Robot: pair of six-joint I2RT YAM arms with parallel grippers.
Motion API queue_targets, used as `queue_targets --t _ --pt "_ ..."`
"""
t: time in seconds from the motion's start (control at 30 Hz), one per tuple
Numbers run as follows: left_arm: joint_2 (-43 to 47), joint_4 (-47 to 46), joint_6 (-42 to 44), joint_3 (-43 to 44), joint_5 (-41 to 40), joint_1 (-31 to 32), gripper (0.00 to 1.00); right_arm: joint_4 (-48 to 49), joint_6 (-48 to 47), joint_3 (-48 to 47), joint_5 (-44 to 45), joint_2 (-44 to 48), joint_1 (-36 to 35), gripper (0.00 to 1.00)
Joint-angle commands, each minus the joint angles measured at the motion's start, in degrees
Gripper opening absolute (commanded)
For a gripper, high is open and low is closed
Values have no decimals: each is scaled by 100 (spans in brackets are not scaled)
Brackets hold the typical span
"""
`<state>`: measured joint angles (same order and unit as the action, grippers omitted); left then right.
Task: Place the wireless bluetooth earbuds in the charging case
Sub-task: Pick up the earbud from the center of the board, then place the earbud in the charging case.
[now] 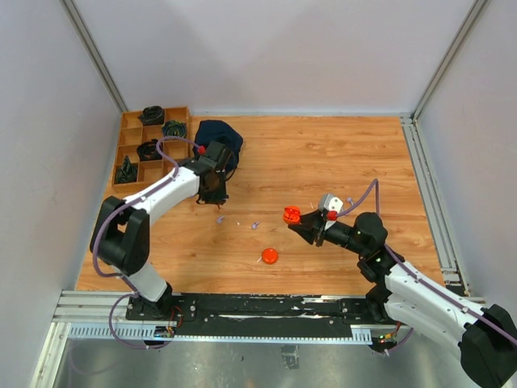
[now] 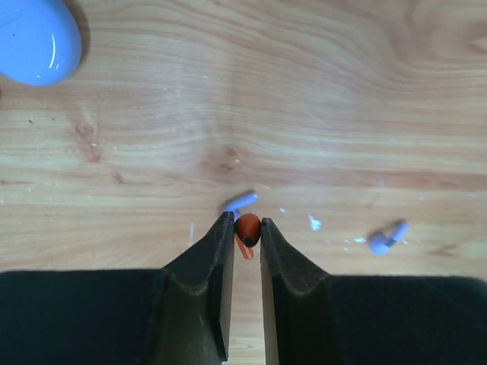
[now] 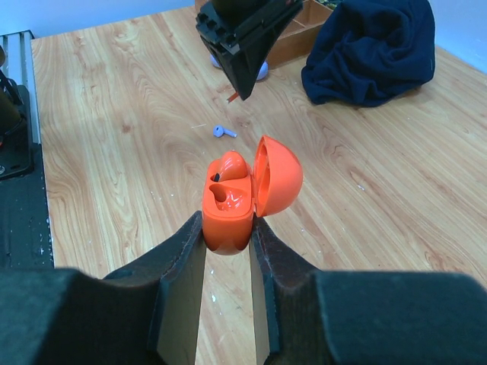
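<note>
**Orange bud pinched above the table, open case waiting.**

Nearest us, at the bottom centre of the left wrist view, the left gripper (image 2: pixel 246 221) has its matte black wedge fingers clamped on a small glossy orange-red plastic earbud (image 2: pixel 247 230), held above the grained pale wooden table (image 2: pixel 319 91). A pale lavender plastic earbud (image 2: pixel 240 201) lies just beyond it, a second lavender earbud (image 2: pixel 384 239) sits at lower right, and a smooth rounded lavender case (image 2: pixel 30 38) is at upper left. At the centre of the right wrist view, the right gripper (image 3: pixel 227 225) clasps the glossy orange clamshell charging case (image 3: pixel 227 204), its domed lid swung open. One socket seems filled and one bare, so we judge the grasp made, with the carry and seating left.
</note>
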<state>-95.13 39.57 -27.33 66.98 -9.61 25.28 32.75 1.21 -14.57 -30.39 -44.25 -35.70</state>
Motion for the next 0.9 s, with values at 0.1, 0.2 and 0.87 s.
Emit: queue_targets --t 0.1,0.2,0.87 --pt "753 -27 -776 174 -595 912 19 -119 -51 -308 50 167 52 6" --pt "895 -18 -1005 317 -990 1430 19 -193 -60 -343 133 250 20 6" --pt "1756 -576 -1592 951 -3317 4018 18 49 218 -426 341 112 1 6"
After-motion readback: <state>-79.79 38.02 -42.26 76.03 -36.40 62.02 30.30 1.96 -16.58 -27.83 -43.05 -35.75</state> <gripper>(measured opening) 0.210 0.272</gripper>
